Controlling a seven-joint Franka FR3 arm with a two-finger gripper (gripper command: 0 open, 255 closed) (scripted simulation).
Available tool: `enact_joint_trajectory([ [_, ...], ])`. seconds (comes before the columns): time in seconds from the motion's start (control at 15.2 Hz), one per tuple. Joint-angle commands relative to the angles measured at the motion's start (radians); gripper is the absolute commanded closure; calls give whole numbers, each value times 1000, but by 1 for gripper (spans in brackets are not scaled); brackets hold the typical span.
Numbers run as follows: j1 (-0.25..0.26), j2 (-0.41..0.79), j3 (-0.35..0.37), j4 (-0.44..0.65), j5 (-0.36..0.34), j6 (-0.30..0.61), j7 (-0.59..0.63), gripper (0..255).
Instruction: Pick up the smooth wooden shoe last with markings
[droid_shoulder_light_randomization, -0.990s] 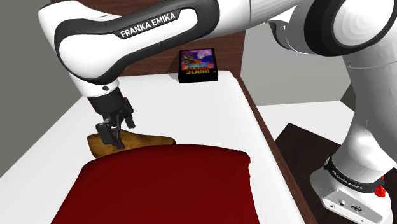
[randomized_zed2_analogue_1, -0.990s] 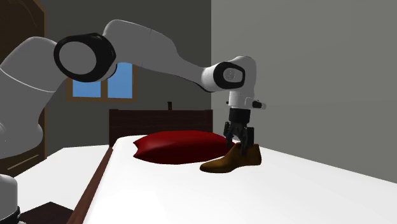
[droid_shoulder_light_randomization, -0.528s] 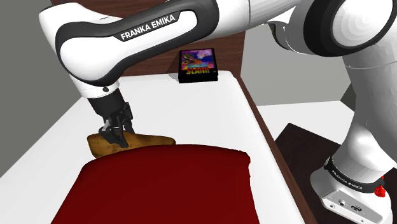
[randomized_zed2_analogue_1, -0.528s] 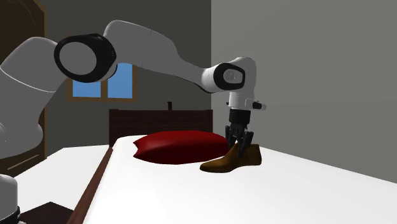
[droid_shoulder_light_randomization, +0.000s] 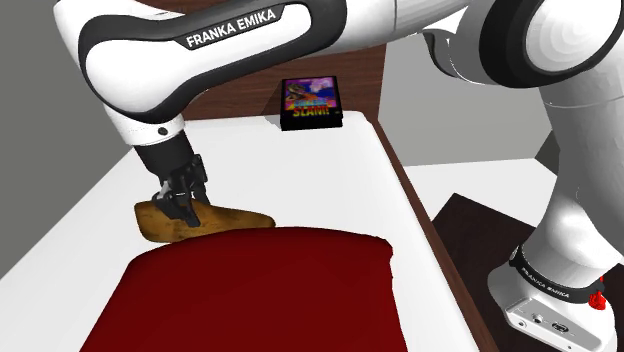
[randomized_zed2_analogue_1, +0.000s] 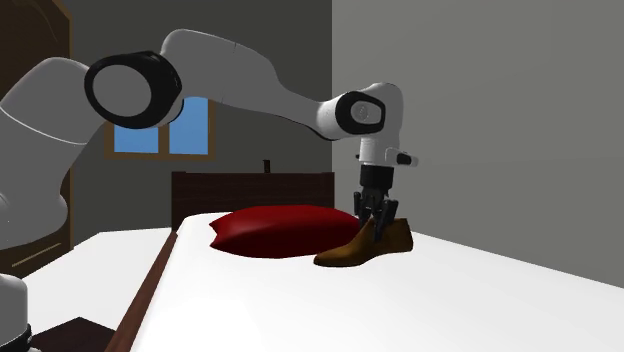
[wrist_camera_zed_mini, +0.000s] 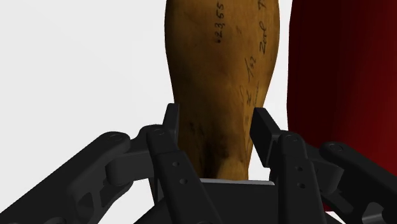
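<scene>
I read the fingers (wrist_camera_zed_mini: 262, 127) as clamped on the shoe last (wrist_camera_zed_mini: 222, 76) across its narrower end, pads flat on both flanks. The last is smooth tan-brown wood, rounded, swelling away from the gripper (droid_shoulder_light_randomization: 185, 210), with dark handwritten numbers and scrawl along the top. It sits on the white bed (droid_shoulder_light_randomization: 300, 165), just beside the dark red pillow (droid_shoulder_light_randomization: 260, 290). Can't tell if it's clear of the sheet. A flat black box (droid_shoulder_light_randomization: 312, 104) with a colourful print sits well apart.
</scene>
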Motion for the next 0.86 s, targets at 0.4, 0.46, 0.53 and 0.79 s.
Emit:
enact_joint_trajectory([
  [0.4,17,8,2,124,-1,-113,1,255],
  [0.46,20,11,2,142,-1,-128,1,255],
  [0.53,23,14,1,161,-2,-144,1,255],
  [0.79,30,23,1,206,-4,-179,1,255],
])
